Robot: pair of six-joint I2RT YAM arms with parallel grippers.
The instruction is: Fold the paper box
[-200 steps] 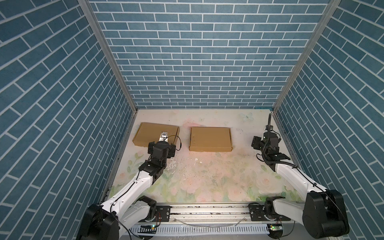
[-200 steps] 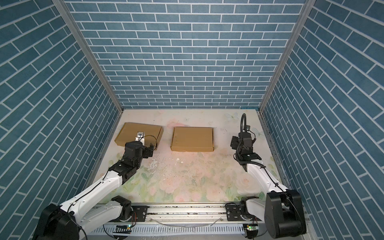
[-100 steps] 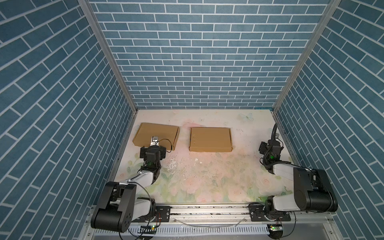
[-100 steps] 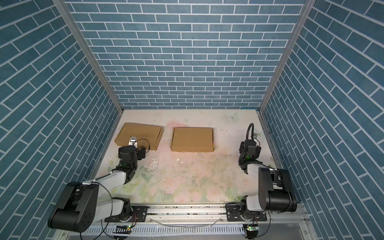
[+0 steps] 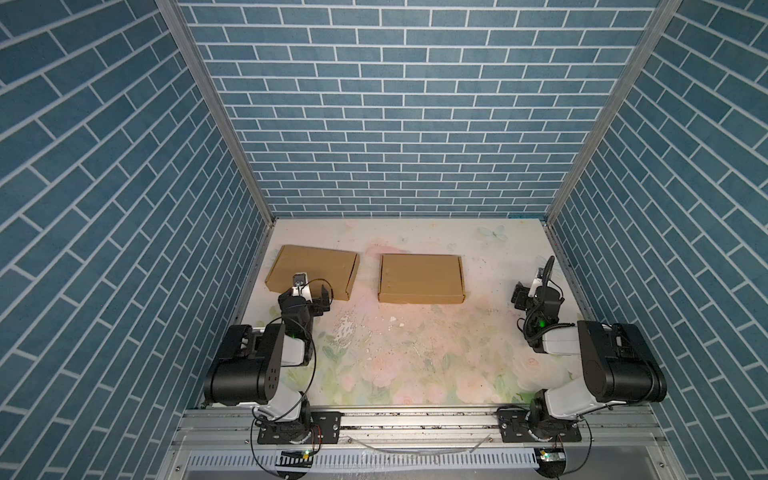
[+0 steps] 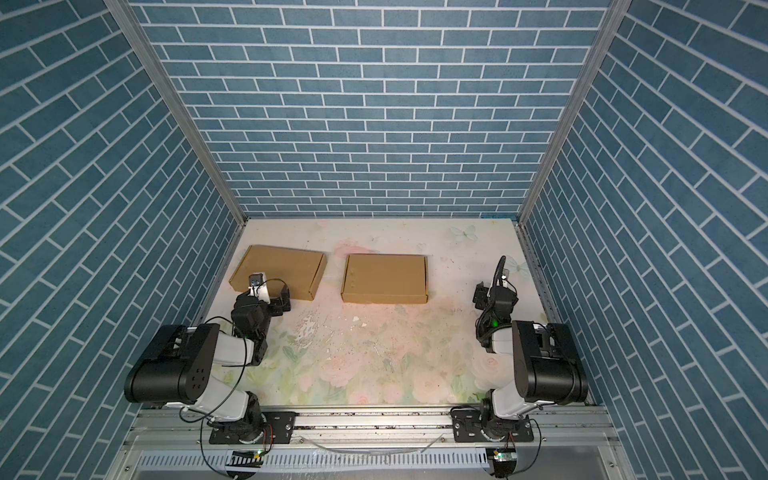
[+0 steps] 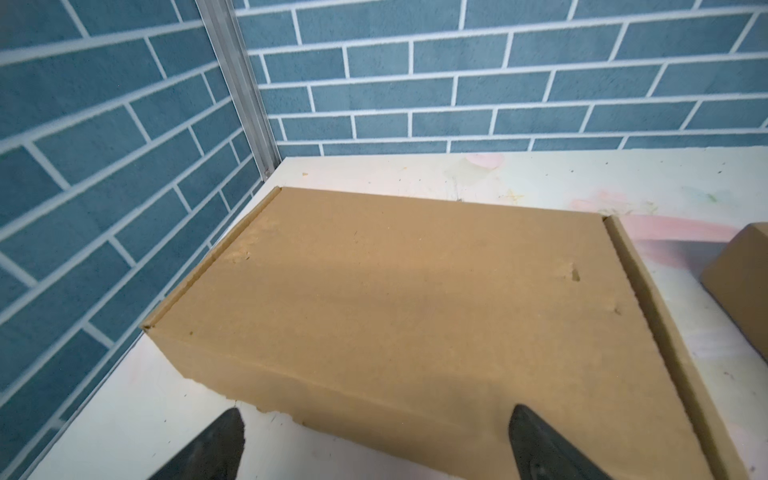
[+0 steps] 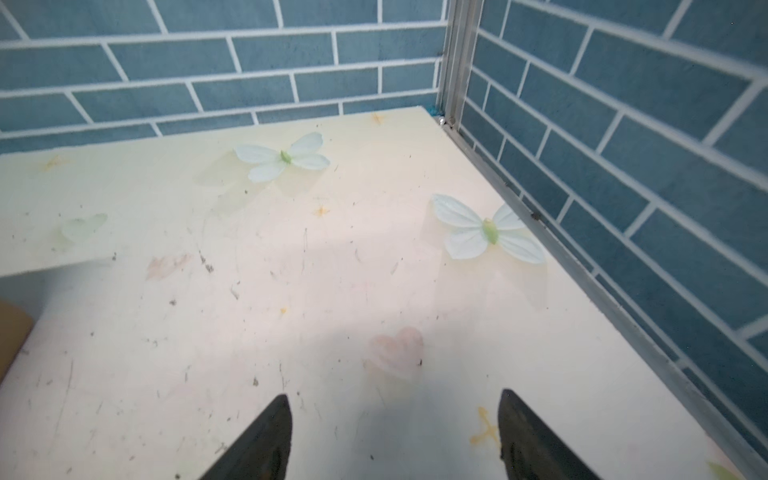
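Two brown paper boxes lie flat and closed on the floral table. One paper box (image 5: 311,272) (image 6: 277,272) (image 7: 415,299) is at the back left, close to the left wall. The second box (image 5: 420,277) (image 6: 384,277) (image 7: 744,282) lies mid-table; a corner of it (image 8: 10,332) shows in the right wrist view. My left gripper (image 5: 300,286) (image 6: 255,284) (image 7: 376,413) hovers at the left box's near edge, open and empty. My right gripper (image 5: 536,284) (image 6: 500,282) (image 8: 394,397) is open over bare table beside the right wall, holding nothing.
Blue brick walls (image 5: 395,124) close in the back and both sides, with metal corner posts (image 5: 216,112). Both arms are folded low near the front rail (image 5: 415,424). A worn, flaked patch (image 5: 345,328) marks the mat in front of the boxes.
Both arms have pulled back toward the front rail and folded up. The left gripper slid back off the left box to its near edge. The boxes have not moved.
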